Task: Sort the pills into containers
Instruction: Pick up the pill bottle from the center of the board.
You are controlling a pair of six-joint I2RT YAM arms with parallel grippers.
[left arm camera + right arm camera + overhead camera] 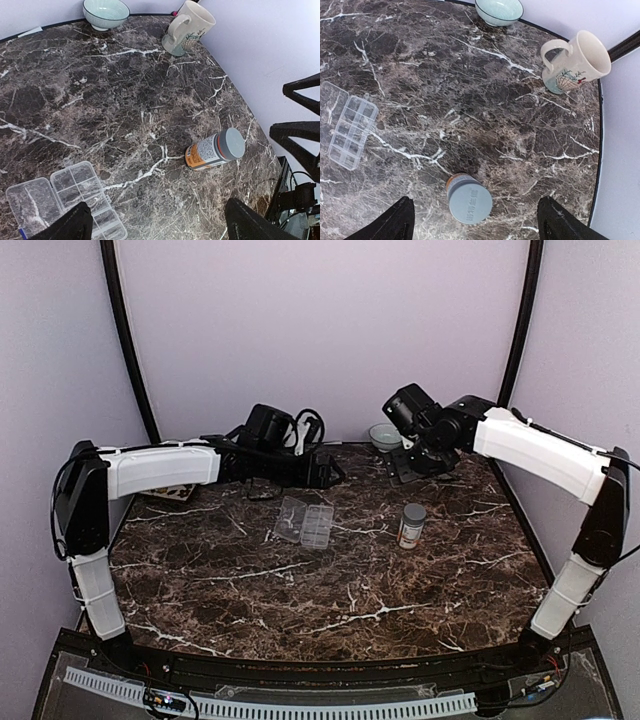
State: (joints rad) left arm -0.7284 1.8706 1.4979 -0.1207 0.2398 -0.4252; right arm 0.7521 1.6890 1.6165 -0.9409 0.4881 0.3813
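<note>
**A:** Right gripper (pixel 475 202) is spread wide with nothing pinched. The bottle (pixel 469 200) stands upright below it, grey cap on, roughly centred between the fingers.

**B:** And the left gripper (pixel 159 204)?

**A:** Also spread and empty, hanging to the bottle's left, above the organizer box (pixel 75 187).

**B:** Where are the pills?

**A:** None show loose on the table (pixel 330 590); I'd judge they are inside the bottle. The compartments (pixel 351 131) lie left of the bottle, lid folded open, with a clear gap between. Whether anything is in them I cannot tell.

**B:** So the bottle comes first.

**A:** I think so. Come straight down and close on the label below the cap, not on the cap, since the other arm will likely need the cap free. It is tall and narrow, so an off-centre pinch could topple it toward the box.

**B:** Bowl (pixel 499 10) and mug (pixel 575 62)?

**A:** Both beyond the bottle at the far edge, well apart from it; no obstacle.
</note>
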